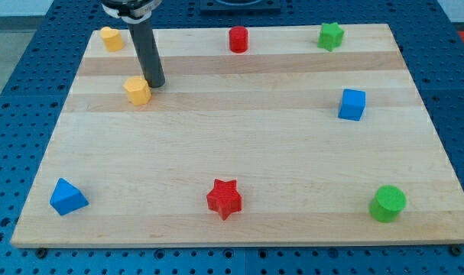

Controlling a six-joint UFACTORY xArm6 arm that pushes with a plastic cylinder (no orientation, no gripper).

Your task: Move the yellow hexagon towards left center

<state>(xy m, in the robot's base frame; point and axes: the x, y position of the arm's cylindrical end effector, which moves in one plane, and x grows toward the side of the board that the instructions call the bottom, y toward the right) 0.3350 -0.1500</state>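
Upper left of frame: my tip (156, 82) touches the yellow hexagon block (138, 90) on the wooden table (239, 153). No claw visible; no readable writing.

I count eight blocks on my board (239, 137). Two are yellow (111, 38) (138, 90), two red (238, 39) (224, 198). Two are green (331, 35) (387, 203), two blue (352, 105) (67, 197).

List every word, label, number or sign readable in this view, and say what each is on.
None: no readable text anywhere.
The board is bare wood.
The blocks, such as the yellow hexagon by my tip, carry no markings.
The blue perforated table shows only holes.
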